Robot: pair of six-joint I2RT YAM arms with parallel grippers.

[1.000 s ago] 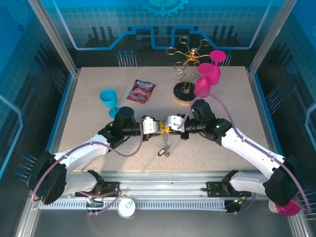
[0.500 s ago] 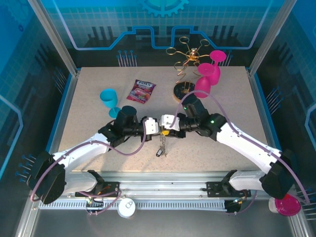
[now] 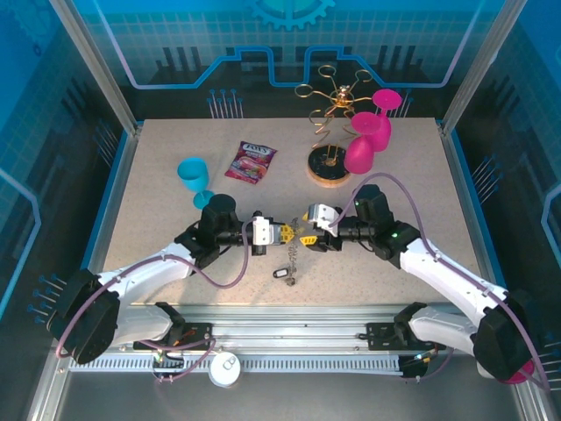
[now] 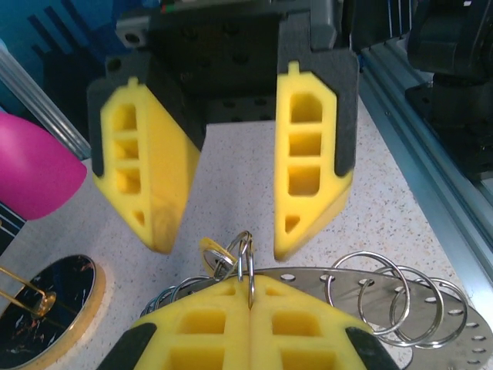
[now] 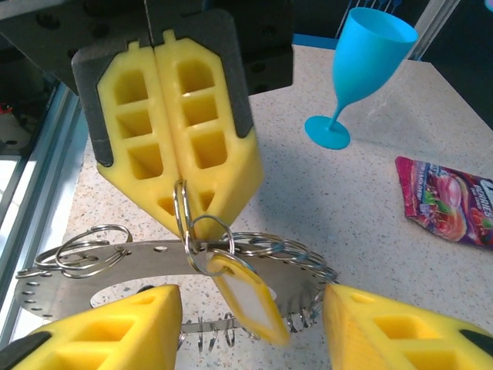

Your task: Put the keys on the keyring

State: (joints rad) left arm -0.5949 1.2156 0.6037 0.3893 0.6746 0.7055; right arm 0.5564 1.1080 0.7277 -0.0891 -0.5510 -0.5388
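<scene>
Left gripper (image 5: pixel 185 193): clamped shut on 1 split ring (image 5: pixel 183 220) at the edge of the keyring (image 5: pixel 139 262). Right gripper (image 4: pixel 225 231): spread wide, empty, straddling yellow key tag (image 5: pixel 245 297). Threading judged underway, unfinished.

Blue goblet (image 3: pixel 194 175), candy packet (image 3: pixel 251 161), pink goblets (image 3: pixel 361 154), gold wire rack (image 3: pixel 334 107).

Table (image 3: pixel 421 184): beige, speckled. Keyring (image 5: pixel 154 258): silver-grey, hole-dotted, its tag (image 5: pixel 248 299) yellow with white window. Goblet (image 3: pixel 193 173) at ten o'clock turquoise; glasses (image 3: pixel 370 136) at one o'clock magenta; wire rack (image 3: pixel 331 92) gold; pouch (image 3: pixel 251 161) crimson-purple.
</scene>
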